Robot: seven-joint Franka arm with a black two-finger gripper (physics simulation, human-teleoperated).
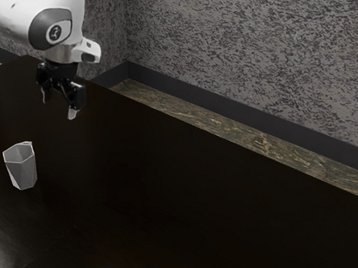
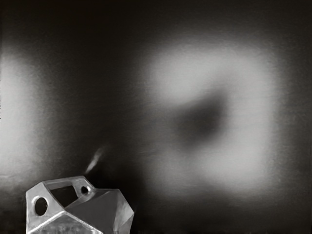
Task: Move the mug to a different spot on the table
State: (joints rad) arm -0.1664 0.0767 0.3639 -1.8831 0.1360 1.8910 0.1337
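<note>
A small grey faceted mug (image 1: 20, 163) stands on the dark glossy table (image 1: 207, 208) near the exterior view's left, leaning slightly. My black gripper (image 1: 58, 106) hangs in the air above it and a little toward the exterior view's right, well clear of the rim. Its fingers (image 1: 73, 111) are spread apart with nothing between them, so it is open. From the hand's camera the mug (image 2: 78, 208) is seen from above, its angular body and a handle with round holes just under the hand.
The table's far edge (image 1: 187, 125) runs along a strip of mottled floor (image 1: 267, 146) below a speckled grey wall (image 1: 271, 46). Dark tabletop stretches away toward the exterior view's right. Pale reflections (image 2: 209, 122) lie on the surface beneath the hand.
</note>
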